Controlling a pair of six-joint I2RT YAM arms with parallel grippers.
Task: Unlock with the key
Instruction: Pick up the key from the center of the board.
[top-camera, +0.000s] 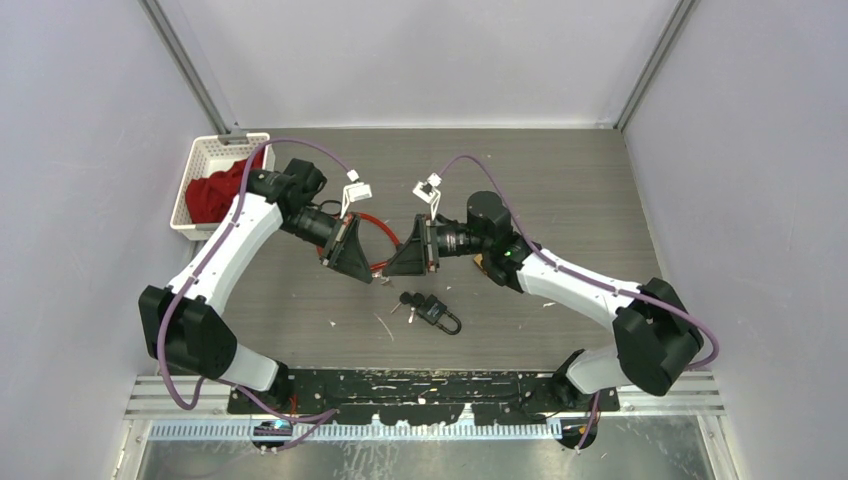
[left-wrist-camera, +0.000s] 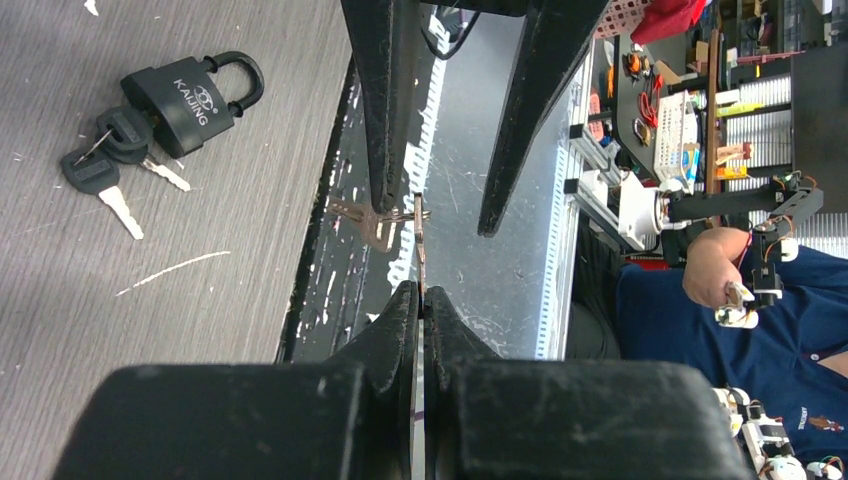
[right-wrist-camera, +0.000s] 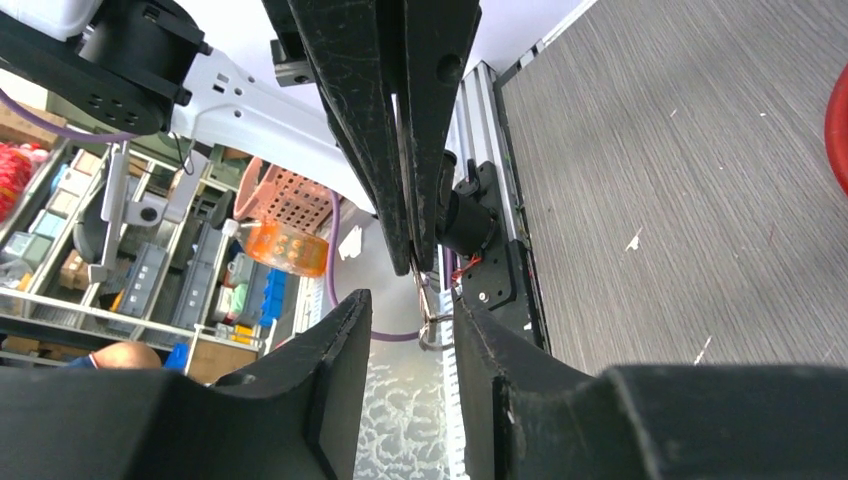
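The left fingers (left-wrist-camera: 392, 330) are clenched on a small key (left-wrist-camera: 372, 214) held in the air, the right fingers (right-wrist-camera: 335, 350) stand apart on either side of it, and the padlock (left-wrist-camera: 188, 92) lies on the worktop (left-wrist-camera: 200, 300) beside two black-headed keys (left-wrist-camera: 100, 165).

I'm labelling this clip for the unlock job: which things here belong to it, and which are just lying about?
For the job:
- padlock
- black-headed keys beside it
- metal key, pinched in the shut left hand
- right hand, open on either side of that key

Lying about:
- white basket at the table's far left
- red cloth in it
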